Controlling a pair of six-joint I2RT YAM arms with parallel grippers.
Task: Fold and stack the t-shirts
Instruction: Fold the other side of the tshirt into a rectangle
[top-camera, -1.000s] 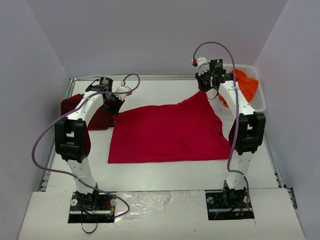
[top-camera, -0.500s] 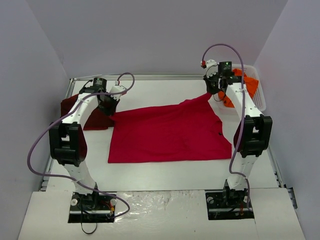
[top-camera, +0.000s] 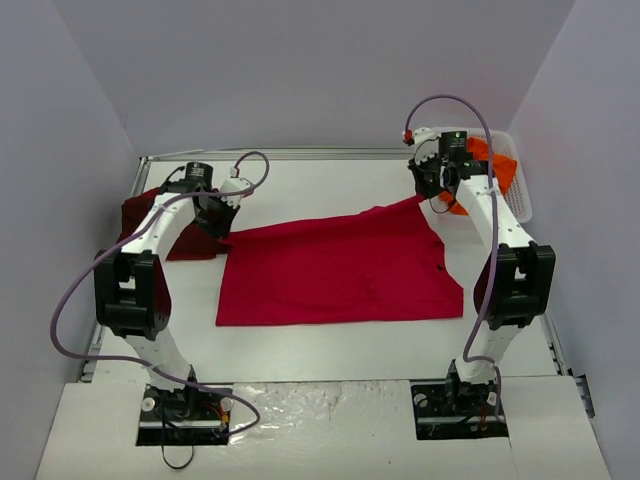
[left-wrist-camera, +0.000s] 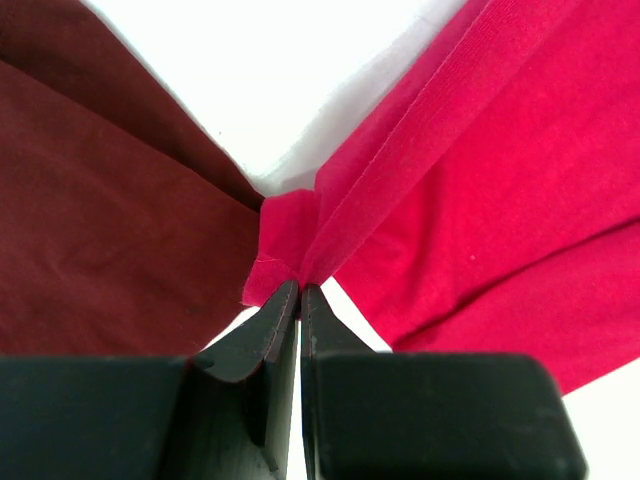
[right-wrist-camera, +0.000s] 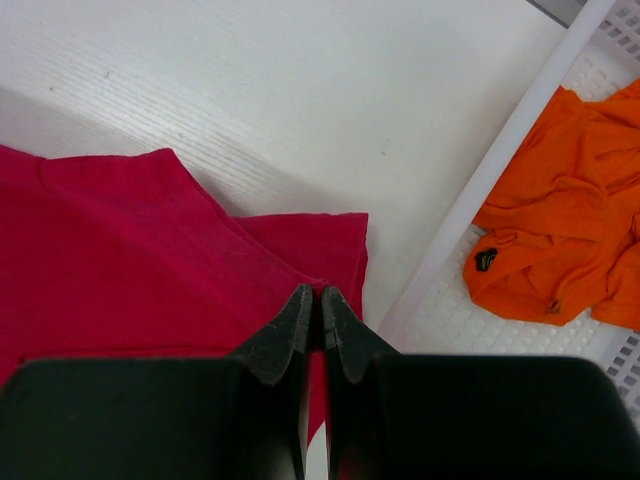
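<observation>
The job is in its early-to-middle part, by my reading. The bright red cloth t-shirt lies spread out flat on the white table between the two arms, with no fold made in it. Its near hem lies straight toward the arm bases, and its far edge is stretched from one gripper to the other.

The left gripper has its fingers pressed together on a bunched corner of the red cloth. The right gripper likewise pinches the red shirt's far right corner, at the edge of the fabric. Both far corners are therefore in hand. That looks like the start of the first fold or a smoothing pull, and I cannot tell which.

The dark maroon cloth t-shirt lies immediately left of the left gripper, touching the pinched red corner. From above it shows as a compact dark patch partly hidden by the arm, so it may already be folded, though I cannot be sure.

The orange cloth t-shirt sits crumpled to the right of the right gripper, inside the white plastic lattice basket, and no gripper holds it.

What seems left is folding the red shirt, taking out and folding the orange one, and stacking all three.
</observation>
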